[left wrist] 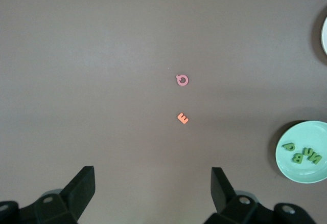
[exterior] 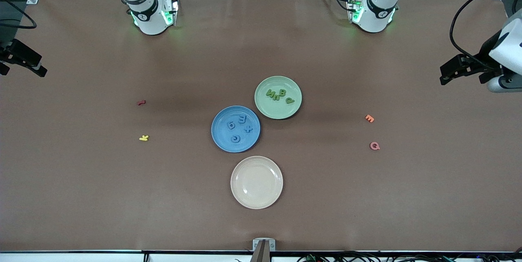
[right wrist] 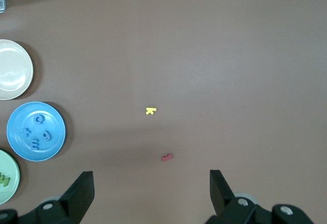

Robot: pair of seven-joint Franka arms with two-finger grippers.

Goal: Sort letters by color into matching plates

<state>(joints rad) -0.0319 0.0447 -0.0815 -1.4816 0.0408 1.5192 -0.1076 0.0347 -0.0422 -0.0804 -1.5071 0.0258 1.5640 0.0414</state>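
Both sorting plates sit at the middle of the table, their rims just beside each other. The blue plate (exterior: 235,129) holds four blue letters (exterior: 239,128). The pale green plate (exterior: 278,97), farther from the front camera, holds four green letters (exterior: 279,94) bunched together. No blue or green letter lies on the bare table, so the sort appears complete.

The cream plate (exterior: 256,182), nearest the front camera, is empty. Four off-task letters are on the table: a red letter (exterior: 141,102) and a yellow letter (exterior: 144,138) toward the right arm's end, and an orange letter (exterior: 369,118) and a pink letter (exterior: 374,145) toward the left arm's end.

The left gripper (left wrist: 153,193) hangs over its own end of the table, fingers spread wide and holding nothing. In its wrist view the orange and pink letters lie ahead of it, and the green plate is off toward the table's middle. The right gripper (right wrist: 152,196) hangs over its own end, likewise wide open and empty, with the yellow and red letters ahead of it. The blue plate lies toward the middle.

Judged from this layout, neither arm has a task letter within reach of a short move. Both are well apart from the plates.
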